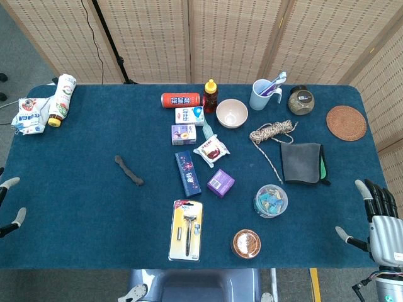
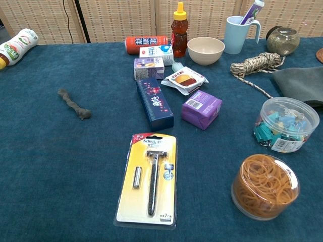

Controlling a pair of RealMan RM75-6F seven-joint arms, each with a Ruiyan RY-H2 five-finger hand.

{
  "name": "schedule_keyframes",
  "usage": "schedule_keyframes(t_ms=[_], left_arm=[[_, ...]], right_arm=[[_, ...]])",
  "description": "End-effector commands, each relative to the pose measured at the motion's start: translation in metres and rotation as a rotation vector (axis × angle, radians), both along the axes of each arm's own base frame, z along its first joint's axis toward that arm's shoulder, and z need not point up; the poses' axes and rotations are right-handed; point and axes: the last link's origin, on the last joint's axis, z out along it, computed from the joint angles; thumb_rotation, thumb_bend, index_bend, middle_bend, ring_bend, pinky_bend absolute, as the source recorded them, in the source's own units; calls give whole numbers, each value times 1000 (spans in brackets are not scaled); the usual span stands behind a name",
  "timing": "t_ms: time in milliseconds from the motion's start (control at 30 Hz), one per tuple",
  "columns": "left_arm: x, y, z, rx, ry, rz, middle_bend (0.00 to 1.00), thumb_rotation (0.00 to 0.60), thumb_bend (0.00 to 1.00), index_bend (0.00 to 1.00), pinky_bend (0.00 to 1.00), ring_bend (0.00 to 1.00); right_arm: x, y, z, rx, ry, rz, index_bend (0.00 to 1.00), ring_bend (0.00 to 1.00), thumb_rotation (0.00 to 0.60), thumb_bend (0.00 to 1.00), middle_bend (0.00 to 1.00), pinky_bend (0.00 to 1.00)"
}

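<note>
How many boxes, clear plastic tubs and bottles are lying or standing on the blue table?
Boxes: 4 (white-blue carton, white-purple box, long dark-blue box, purple box)
Clear tubs: 2 (clip tub, rubber-band tub)
Bottles: 2 (honey bottle, white bottle)
Total: 8

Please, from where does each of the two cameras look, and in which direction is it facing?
Head view: sits high, looks steeply down on the whole blue table; the left hand shows at the left edge, the right hand at lower right, both holding nothing.
Chest view: sits low at the near edge, faces forward across the table; no part of the robot shows.
Both share the packaged razor, the rubber band tub and the bowl.
</note>
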Motion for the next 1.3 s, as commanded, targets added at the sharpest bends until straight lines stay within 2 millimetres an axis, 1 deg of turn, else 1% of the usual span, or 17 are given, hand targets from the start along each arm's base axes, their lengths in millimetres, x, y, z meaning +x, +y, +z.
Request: schedule_keyframes(t_ms=[33,400,567,633,700,800,967,1100,1200,1300], left_arm=[[0,0,0,-7,2,3,67,600,326,222,33,87],[0,2,3,-6,9,-2,73,600,325,225,33,105],[-1,9,5,-18,33,-14,77,600,325,262,34,114],[-1,22,5,-44,74,-33,80,600,326,281,34,116],[-2,27,4,-55,85,-40,95,600,330,326,34,123],[-1,42,1,-93,125,-61,122,600,347,390,34,136],[-2,68,-7,-153,172,-72,127,600,356,405,34,138],[-3,90,-17,-196,194,-90,127,600,356,405,34,135],[-4,104,-26,-232,207,-96,127,600,354,406,34,132],[-4,124,-41,-297,225,-102,127,600,354,405,34,127]], right_arm=[[0,0,0,-1,0,-1,81,0,600,151,37,0],[-2,5,3,-12,-5,-7,81,0,600,151,37,0],[-3,7,3,-12,-8,-14,81,0,600,152,36,0],[-2,7,4,-16,-12,-16,81,0,600,151,36,0],[-2,7,4,-17,-13,-17,81,0,600,151,36,0],[-2,7,4,-18,-18,-20,81,0,600,150,36,0],[-1,7,5,-23,-25,-22,81,0,600,151,35,0],[-1,8,6,-23,-27,-23,80,0,600,151,34,0],[-1,8,7,-24,-28,-24,80,0,600,151,34,0],[-2,10,8,-22,-28,-33,81,0,600,151,34,0]])
